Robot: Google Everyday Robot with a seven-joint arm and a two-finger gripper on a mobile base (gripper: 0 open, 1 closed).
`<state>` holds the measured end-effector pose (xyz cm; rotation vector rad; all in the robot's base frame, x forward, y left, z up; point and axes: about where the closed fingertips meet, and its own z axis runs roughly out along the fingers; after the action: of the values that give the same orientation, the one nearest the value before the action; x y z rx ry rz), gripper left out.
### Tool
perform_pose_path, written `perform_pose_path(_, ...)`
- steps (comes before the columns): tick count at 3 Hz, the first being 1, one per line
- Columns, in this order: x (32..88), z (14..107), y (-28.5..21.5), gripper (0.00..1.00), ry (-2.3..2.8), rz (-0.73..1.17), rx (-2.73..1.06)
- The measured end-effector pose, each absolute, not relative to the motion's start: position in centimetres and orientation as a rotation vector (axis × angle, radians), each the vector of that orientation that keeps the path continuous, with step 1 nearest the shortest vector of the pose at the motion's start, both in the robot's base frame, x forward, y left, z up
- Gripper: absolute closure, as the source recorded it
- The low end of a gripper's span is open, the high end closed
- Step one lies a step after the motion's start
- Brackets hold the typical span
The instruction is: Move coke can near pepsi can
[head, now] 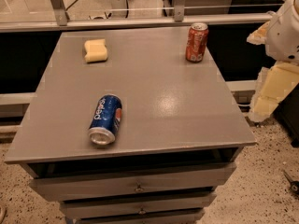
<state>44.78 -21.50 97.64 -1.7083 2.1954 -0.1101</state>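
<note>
The upright coke can (196, 42) sits at ten o'clock from the end effector (273, 90), which hangs off the bench's (154, 97) three-o'clock edge; its jaws are open.

My gripper (270, 94) hangs at the right edge of the view, just off the right side of a grey cabinet (154, 125). To the left of my gripper spreads its flat top, and a soft glare of light (174, 102) lies on it. Lower and to the left, the front has stacked drawers (135, 185) with small knobs. Under my gripper is a speckled floor (264, 185). Beyond the cabinet, a pale metal rail (135, 23) runs across, and upright posts (56, 3) rise from it.
</note>
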Motion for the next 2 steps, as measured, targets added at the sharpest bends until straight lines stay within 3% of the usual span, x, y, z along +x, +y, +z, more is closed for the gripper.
perform_pose_path(2,55.1,95.1,-21.9,0.0,2.099,-0.081,-1.525)
